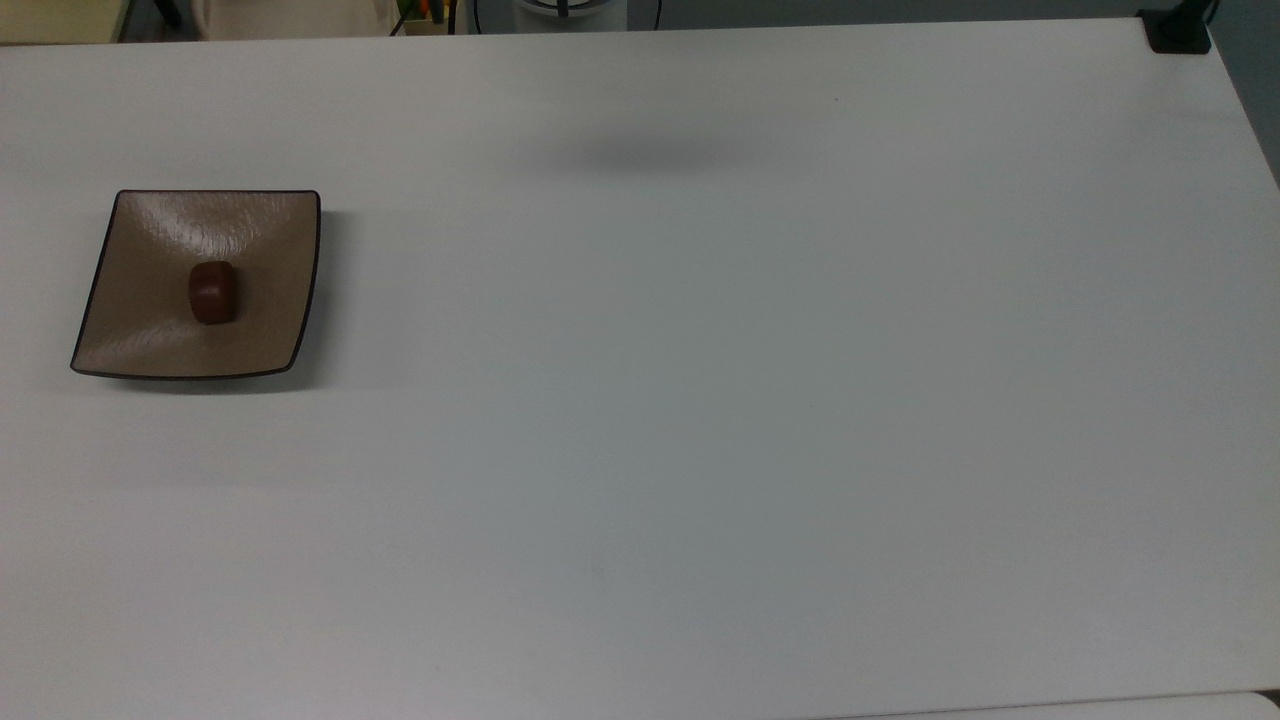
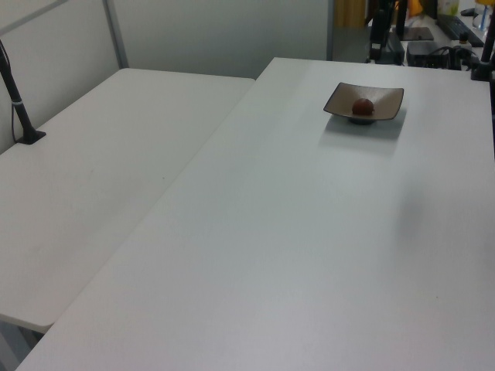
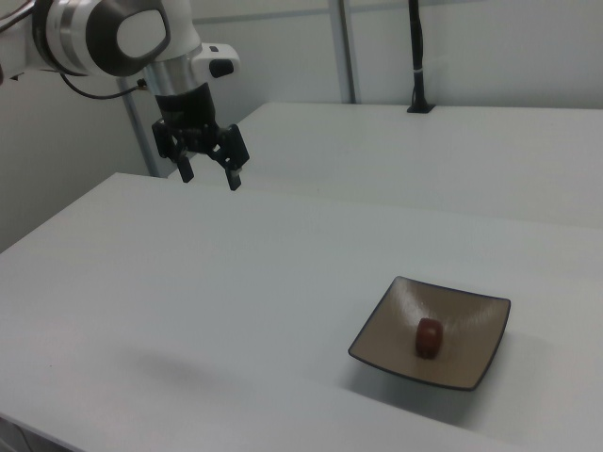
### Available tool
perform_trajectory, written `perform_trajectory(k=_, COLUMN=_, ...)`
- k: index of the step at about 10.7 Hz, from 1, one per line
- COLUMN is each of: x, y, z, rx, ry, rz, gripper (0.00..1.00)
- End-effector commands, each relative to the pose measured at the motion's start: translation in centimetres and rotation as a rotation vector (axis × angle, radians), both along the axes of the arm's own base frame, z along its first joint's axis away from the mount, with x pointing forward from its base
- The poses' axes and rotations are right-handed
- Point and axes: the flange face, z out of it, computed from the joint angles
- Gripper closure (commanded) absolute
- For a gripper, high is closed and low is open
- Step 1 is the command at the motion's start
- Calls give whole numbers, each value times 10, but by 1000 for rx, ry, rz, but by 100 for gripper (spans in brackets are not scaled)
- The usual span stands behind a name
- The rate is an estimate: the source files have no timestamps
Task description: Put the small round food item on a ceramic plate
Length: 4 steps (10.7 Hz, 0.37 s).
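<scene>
While the hand (image 3: 210, 176) hangs open, food item (image 1: 213, 292) rests on plate (image 1: 140, 330).

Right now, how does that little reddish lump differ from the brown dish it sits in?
The lump is dark reddish-brown; the dish is lighter tan with a thin dark rim. The lump is rounded like a small barrel; the dish is square with slightly upturned corners. The lump is far smaller, covering just the dish's middle. The lump rests on the dish; the dish rests on the white table. Both look smooth, and the gripper hangs well away from both.
</scene>
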Motion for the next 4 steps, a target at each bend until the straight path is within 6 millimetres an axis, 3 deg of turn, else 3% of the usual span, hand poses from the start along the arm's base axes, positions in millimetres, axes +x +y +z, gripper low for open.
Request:
perform_trajectory(k=1, x=-1, y=-7, z=-1, rx=-15, ry=-20, rz=72, gripper=0)
perform_trajectory(k=4, x=-2, y=-10, z=0, rx=-10, ry=-18, rz=56, gripper=0)
